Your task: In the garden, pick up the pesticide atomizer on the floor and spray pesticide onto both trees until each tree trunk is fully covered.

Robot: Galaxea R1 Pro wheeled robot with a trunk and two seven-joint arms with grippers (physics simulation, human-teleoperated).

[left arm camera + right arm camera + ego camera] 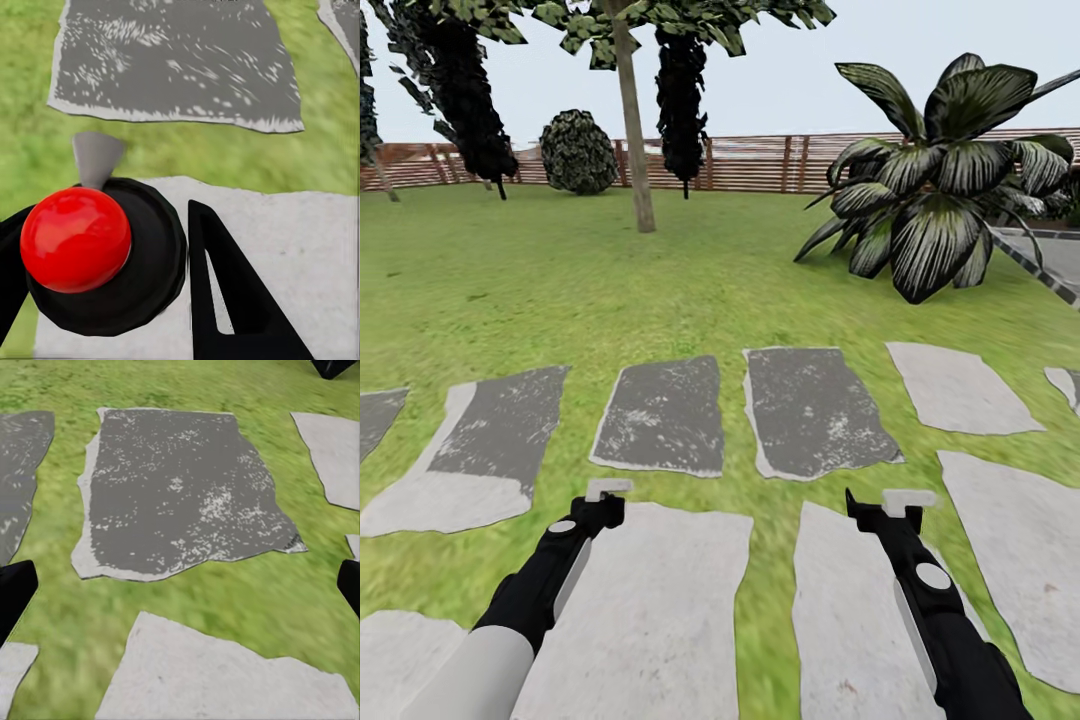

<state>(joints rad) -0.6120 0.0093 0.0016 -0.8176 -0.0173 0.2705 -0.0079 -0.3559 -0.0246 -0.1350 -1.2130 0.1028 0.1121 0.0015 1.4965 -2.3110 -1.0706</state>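
This is a garden: a green lawn [560, 290] crossed by grey paving stones [815, 410]. Behind the lawn runs a brown slatted fence [760, 165], with a tree [632, 120], a round bush [578, 152] and a broad-leaved plant [940, 180] before it.

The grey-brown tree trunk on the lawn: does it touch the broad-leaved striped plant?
Apart. The head view shows open green grass between the straight grey-brown tree trunk and the dark, white-striped broad-leaved plant.

red ball [75, 238], dark paving stone [176, 56], grass [225, 154]
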